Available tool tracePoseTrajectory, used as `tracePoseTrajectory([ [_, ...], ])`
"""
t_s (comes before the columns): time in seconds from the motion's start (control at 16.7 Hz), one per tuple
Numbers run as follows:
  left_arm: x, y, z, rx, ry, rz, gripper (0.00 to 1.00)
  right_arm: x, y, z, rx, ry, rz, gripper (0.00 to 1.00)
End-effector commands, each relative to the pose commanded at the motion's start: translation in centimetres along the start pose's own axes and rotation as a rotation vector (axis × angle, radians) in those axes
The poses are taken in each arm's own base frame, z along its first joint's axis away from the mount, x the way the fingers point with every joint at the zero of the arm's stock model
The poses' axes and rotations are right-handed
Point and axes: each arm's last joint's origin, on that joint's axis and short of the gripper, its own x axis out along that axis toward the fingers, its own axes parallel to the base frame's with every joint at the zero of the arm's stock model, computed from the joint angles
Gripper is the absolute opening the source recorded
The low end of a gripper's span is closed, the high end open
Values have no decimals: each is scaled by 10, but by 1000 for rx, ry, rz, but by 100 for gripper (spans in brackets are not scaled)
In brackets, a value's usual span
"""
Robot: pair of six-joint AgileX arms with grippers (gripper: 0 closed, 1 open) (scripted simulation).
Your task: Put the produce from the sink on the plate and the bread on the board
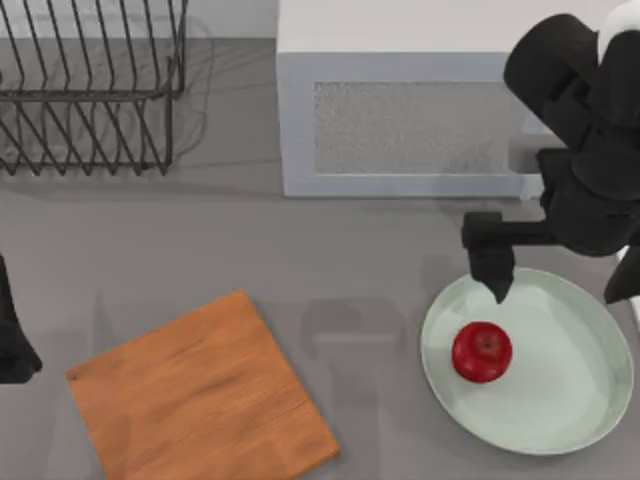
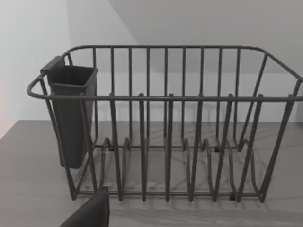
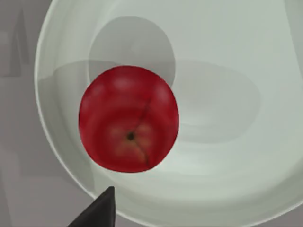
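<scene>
The produce, a glossy red apple [image 1: 481, 351], lies on the left part of the pale green plate [image 1: 570, 400] at the table's right. My right gripper [image 1: 558, 285] hangs open over the plate's far rim, a little beyond the apple, its fingers spread wide and holding nothing. The right wrist view looks straight down on the apple [image 3: 129, 118] resting on the plate [image 3: 227, 156], with one dark fingertip [image 3: 97, 210] at the frame's edge. The orange-brown wooden board [image 1: 200, 395] lies bare at the lower left. The bread is out of view. My left gripper [image 1: 10, 345] is parked at the table's left edge.
A white microwave [image 1: 410, 125] with a speckled door window stands at the back centre, partly behind my right arm. A black wire dish rack [image 1: 90, 90] sits at the back left; in the left wrist view the rack [image 2: 165, 123] carries a dark cutlery cup [image 2: 71, 113].
</scene>
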Motion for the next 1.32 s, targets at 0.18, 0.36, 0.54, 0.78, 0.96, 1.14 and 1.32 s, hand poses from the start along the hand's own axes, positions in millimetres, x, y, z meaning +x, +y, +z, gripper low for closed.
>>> tracePoseTrajectory([
  [0.18,0,0,0,0,0,0,100,0,0,0,1,0,0,100],
  [0.36,0,0,0,0,0,0,100,-5,-10,-6,1,-49,25,100],
  [0.54,0,0,0,0,0,0,100,-16,-32,-23,0,-173,79,100],
  [0.78,0,0,0,0,0,0,100,-27,-72,-64,-2,-445,160,100],
  [0.96,0,0,0,0,0,0,100,-23,-101,-103,-3,-708,196,100],
  [1.14,0,0,0,0,0,0,100,-6,-123,-138,-5,-990,191,100],
  [1.32,0,0,0,0,0,0,100,22,-137,-162,-6,-1248,145,100],
])
